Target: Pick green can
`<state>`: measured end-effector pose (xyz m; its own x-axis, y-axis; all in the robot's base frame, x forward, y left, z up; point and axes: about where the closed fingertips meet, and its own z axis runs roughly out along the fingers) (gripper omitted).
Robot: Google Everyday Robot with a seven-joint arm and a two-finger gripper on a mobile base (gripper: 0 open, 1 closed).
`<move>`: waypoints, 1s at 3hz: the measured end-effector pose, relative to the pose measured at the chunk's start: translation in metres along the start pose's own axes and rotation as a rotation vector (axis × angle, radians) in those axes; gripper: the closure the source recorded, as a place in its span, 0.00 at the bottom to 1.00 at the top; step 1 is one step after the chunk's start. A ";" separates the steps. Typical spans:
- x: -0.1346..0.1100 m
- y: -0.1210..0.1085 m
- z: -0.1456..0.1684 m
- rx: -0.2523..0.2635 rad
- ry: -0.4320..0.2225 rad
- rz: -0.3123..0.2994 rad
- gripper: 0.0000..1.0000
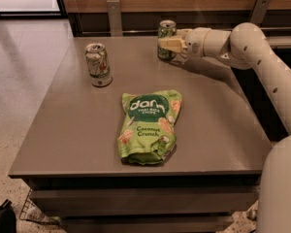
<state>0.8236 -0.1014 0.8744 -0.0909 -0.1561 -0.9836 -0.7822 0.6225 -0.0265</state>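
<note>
The green can (166, 33) stands upright at the far edge of the table (77, 130), a dark green body with pale markings and a silver top. My gripper (169, 44) reaches in from the right at the can's mid height. Its cream-coloured end lies across the front of the can and hides the middle of it. The can's base shows just below the gripper, at the table surface.
A whitish-silver can (98, 64) with green and red marks stands at the far left of the table. A green snack bag (148, 126) lies flat in the middle. My arm (262, 67) spans the right side. A wooden wall and metal posts run behind the table.
</note>
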 end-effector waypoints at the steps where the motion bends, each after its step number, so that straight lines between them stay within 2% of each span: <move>1: 0.000 0.002 0.003 -0.005 0.000 0.001 1.00; 2: -0.002 0.004 0.002 -0.013 0.004 0.000 1.00; 3: -0.020 0.017 -0.008 -0.049 0.031 -0.007 1.00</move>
<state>0.8072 -0.0943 0.8948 -0.1037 -0.1844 -0.9774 -0.8120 0.5831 -0.0239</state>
